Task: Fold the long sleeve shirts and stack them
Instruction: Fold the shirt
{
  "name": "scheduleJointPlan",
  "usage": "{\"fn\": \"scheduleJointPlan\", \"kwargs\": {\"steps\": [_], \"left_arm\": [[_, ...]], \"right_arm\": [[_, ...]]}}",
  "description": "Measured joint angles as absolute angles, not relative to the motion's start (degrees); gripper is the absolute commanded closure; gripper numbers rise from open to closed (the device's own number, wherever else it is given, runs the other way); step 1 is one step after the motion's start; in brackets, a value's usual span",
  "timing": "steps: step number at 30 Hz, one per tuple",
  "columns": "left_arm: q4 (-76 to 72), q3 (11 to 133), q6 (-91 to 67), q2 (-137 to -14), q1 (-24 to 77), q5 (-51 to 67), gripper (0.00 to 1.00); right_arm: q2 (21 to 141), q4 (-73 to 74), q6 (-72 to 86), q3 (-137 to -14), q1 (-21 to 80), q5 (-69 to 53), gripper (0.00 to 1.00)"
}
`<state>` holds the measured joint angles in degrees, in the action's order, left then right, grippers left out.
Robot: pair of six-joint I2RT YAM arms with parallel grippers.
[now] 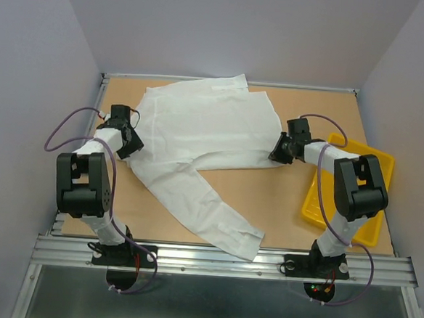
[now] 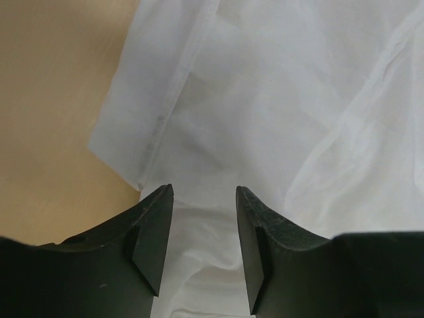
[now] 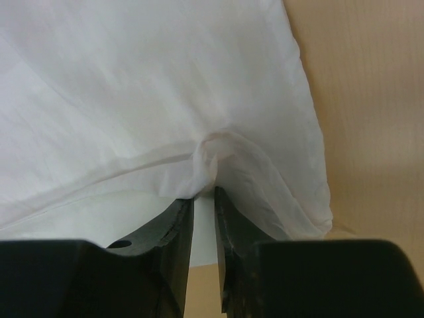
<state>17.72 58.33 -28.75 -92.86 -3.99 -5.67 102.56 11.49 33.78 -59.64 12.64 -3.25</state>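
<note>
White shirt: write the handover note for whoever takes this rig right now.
Grippers: the left gripper is open, jaws astride one edge of the white shirt, cloth not yet pinched. The right gripper is shut on a bunched pinch of the opposite edge.
Where: shirt spread on the table, one sleeve trailing toward the near edge; yellow tray by the right arm.
Done: no fold visible.
Left: close the left gripper, fold, stack.

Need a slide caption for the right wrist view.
Right gripper pinches a puckered fold near the edge of the wrinkly white long-sleeve shirt lying on the tan wooden table.
</note>
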Motion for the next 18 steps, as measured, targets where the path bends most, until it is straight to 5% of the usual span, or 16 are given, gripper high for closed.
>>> {"fn": "scheduleJointPlan", "kwargs": {"steps": [11, 18], "left_arm": [[18.17, 56.49, -29.3, -96.57, -5.28, -9.91, 0.45], [19.77, 56.21, -29.1, -94.76, -5.63, -10.15, 0.21]], "right_arm": [[99.29, 7.09, 35.09, -54.19, 12.01, -1.21, 0.73], [96.29, 9.67, 33.32, -52.66, 11.94, -0.91, 0.66]]}}
